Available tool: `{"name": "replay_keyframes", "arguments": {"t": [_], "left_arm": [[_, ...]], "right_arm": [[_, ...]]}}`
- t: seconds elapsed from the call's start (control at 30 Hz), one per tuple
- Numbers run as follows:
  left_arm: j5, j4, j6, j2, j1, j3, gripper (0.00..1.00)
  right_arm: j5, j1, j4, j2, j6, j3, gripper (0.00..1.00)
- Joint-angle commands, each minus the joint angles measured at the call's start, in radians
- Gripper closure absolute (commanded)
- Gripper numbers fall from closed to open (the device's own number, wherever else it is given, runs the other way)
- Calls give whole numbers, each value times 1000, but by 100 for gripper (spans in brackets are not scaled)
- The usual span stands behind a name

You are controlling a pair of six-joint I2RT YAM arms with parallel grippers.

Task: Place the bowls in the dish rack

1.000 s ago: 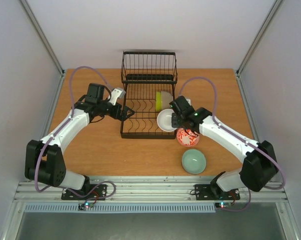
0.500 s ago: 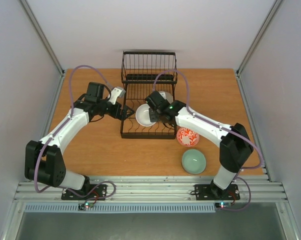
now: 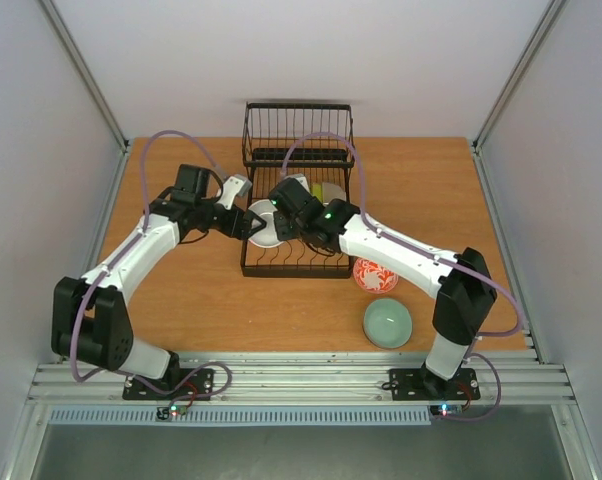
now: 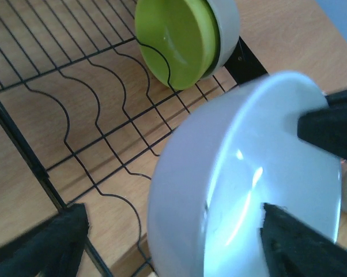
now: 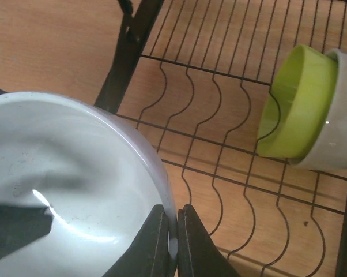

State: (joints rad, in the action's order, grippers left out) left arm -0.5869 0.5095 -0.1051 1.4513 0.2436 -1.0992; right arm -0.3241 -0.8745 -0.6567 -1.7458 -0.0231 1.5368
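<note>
Wooden tabletop, enclosed by plain white walls, carries the dish rack at upper centre of the overhead view.

Right gripper: fingers pressed together on the rim of the white bowl, one inside and one outside. They hold it tilted on edge over the left part of the rack base. Judged reason: a bowl on edge can drop between the curved prongs.

Left gripper: fingers spread, one on either side of the bowl's wall, with no contact visible. It appears posted to steady or receive the bowl; which of the two cannot be told.

Already racked, at the top of the left wrist view: yellow-green bowl on edge, nested against a pale bowl behind it.

Outstanding on the table, lower right of the overhead view: patterned bowl just beside the rack's corner, and celadon bowl nearer the arm bases.

Task judged roughly at midpoint.
</note>
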Motion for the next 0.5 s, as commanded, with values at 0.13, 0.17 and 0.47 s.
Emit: {"name": "replay_keyframes", "arguments": {"t": [0.13, 0.17, 0.47], "left_arm": [[0, 4, -14, 33, 6, -36, 98], [1, 7, -14, 37, 6, -38, 99], [-3, 8, -21, 44, 5, -30, 99]], "right_arm": [[-1, -26, 41, -24, 44, 42, 99], [1, -26, 43, -25, 44, 42, 99], [1, -26, 59, -30, 46, 38, 93]]}}
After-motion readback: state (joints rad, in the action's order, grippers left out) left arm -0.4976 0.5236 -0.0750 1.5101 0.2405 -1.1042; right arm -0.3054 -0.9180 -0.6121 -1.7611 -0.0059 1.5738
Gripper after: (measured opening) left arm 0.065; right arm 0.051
